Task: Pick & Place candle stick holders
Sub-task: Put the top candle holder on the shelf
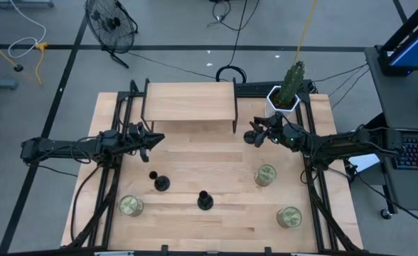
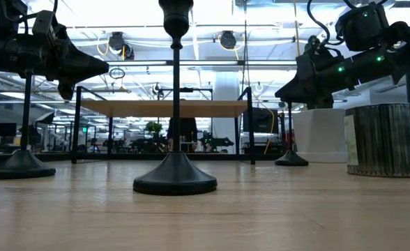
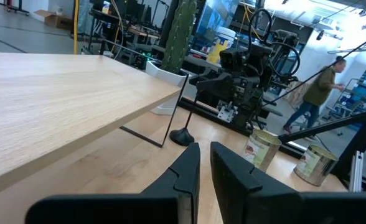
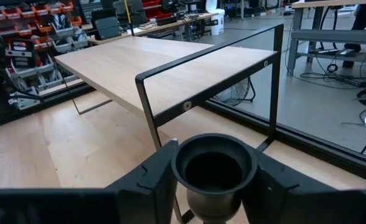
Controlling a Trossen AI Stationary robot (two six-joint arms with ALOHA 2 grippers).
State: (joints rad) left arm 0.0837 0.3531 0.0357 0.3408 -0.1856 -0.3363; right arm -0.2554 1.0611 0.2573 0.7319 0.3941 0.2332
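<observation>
Right end effector (image 4: 214, 177): you have it beside the right front leg of the wooden shelf (image 1: 190, 102), just in front of the potted cactus (image 1: 288, 87); its fingers (image 4: 149, 177) stand on either side of a holder's cup, close to it, though you cannot tell whether they press it.
Candle stick holder at the right end effector (image 4: 213, 168): upright between the fingers, its base on the table (image 1: 195, 174) under the end effector, beside the shelf leg.
Left end effector (image 1: 152, 139): you have it waiting at the shelf's left front corner, fingers nearly together with a thin gap, holding nothing.
Other two candle stick holders: one (image 1: 161, 183) and another (image 1: 205, 201) stand upright on the table, well in front of both end effectors, nearer the left one.
Tins: one (image 1: 266, 175) sits just in front of the right end effector, one (image 1: 288, 217) farther forward, one (image 1: 131, 206) at the front left.
</observation>
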